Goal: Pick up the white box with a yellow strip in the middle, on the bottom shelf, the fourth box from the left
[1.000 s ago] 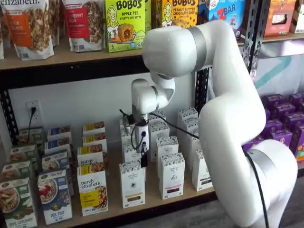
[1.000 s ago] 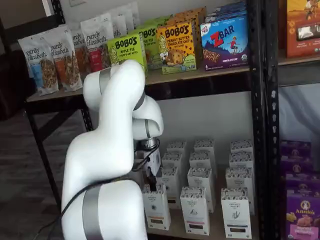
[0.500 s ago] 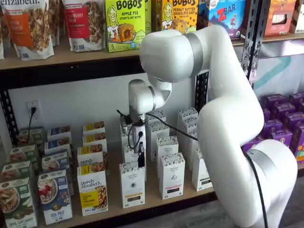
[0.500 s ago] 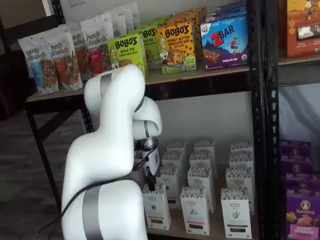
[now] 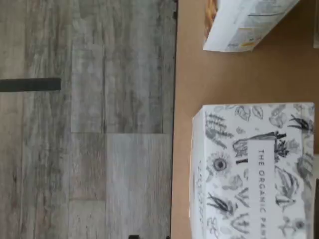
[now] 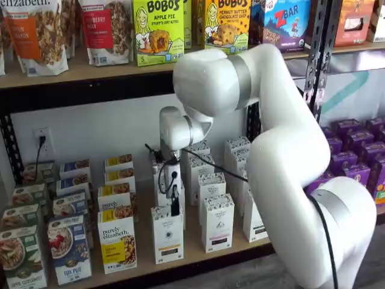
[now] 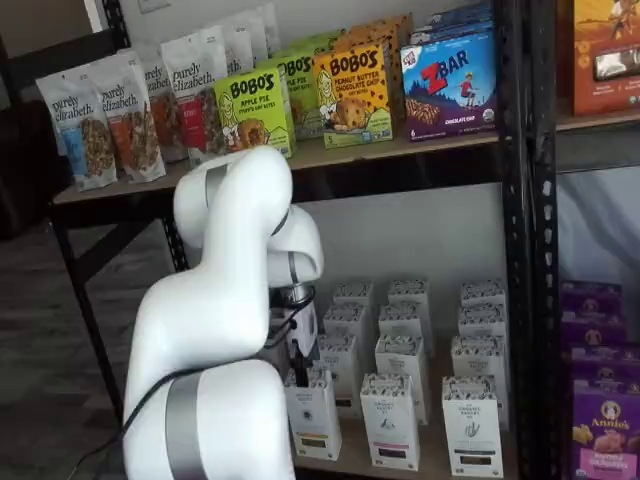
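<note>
The white box with a yellow strip [image 6: 167, 235] stands upright at the front of the bottom shelf, and it also shows in a shelf view [image 7: 313, 412]. My gripper [image 6: 175, 205] hangs just above its top, near the box's right side; it also shows in a shelf view [image 7: 300, 371]. Only thin black fingers show, side-on, with no plain gap and no box in them. In the wrist view the box's top [image 5: 254, 169], printed with black plant drawings, lies right below the camera.
Several more white boxes [image 6: 217, 221] stand in rows to the right and behind. A purely elizabeth box [image 6: 117, 239] stands close on the left, and its corner shows in the wrist view [image 5: 244, 25]. The brown shelf board [image 5: 224, 74] ends at grey wood floor [image 5: 89, 124].
The arm has swung a little to the left, carrying the gripper leftward over the front white box. The boxes have not moved.
</note>
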`<action>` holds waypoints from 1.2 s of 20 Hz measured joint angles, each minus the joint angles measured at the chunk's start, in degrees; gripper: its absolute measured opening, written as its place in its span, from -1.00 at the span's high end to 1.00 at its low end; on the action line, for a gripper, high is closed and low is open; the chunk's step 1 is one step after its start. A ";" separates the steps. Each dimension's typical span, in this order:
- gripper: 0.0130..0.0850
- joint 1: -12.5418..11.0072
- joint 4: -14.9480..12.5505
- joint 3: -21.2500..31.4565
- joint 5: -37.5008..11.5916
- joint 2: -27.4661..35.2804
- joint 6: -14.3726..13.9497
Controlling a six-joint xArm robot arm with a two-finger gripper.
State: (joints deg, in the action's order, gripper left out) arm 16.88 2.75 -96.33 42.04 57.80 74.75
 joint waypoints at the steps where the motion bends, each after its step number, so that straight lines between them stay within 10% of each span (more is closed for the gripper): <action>1: -1.00 0.05 -0.10 -0.47 0.07 0.40 -0.14; 24: -1.00 -0.51 -3.11 -12.24 0.54 11.12 -1.92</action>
State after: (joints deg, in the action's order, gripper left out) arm 16.36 -0.36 -108.57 42.58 68.92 72.84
